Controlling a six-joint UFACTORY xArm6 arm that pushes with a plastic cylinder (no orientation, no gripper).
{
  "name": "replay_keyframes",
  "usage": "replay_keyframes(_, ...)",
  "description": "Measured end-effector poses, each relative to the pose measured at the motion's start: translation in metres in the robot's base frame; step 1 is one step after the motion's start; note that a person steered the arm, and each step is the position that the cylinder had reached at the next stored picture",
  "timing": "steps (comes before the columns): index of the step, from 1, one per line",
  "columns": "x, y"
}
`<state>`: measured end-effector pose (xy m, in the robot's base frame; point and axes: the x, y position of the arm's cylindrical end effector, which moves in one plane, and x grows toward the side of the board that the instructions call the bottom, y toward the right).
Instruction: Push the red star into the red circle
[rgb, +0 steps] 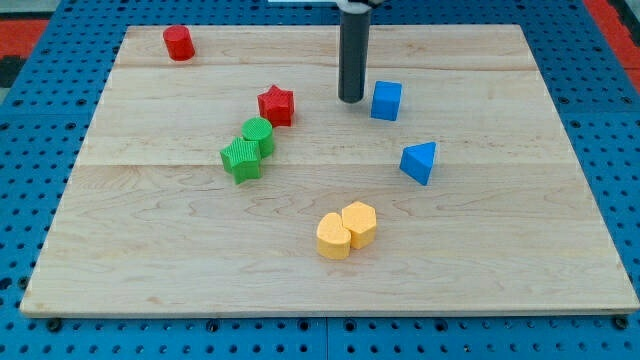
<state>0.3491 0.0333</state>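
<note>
The red star (276, 105) lies on the wooden board, left of centre in the upper half. The red circle (179, 43), a short red cylinder, stands near the board's top left corner, well apart from the star. My tip (351, 100) rests on the board to the right of the red star, with a clear gap between them. It stands just left of a blue cube (386, 101).
A green cylinder (258, 134) and a green star (241, 160) touch each other just below the red star. A blue triangular block (419, 162) lies at the right. A yellow heart (334, 237) and a yellow hexagon (359, 224) sit together at lower centre.
</note>
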Motion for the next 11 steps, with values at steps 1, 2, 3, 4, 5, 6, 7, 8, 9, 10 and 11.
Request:
replay_keyframes(1,0.021,-0.06)
replay_keyframes(2,-0.018,-0.108)
replay_keyframes(3,-0.027,-0.166)
replay_keyframes(4,0.007,-0.093)
replay_keyframes(5,0.047,-0.162)
replay_keyframes(6,0.012,-0.17)
replay_keyframes(7,-0.033,-0.148)
replay_keyframes(8,-0.044,-0.174)
replay_keyframes(9,0.002,-0.145)
replay_keyframes(10,-0.027,-0.183)
replay_keyframes(11,-0.077,-0.203)
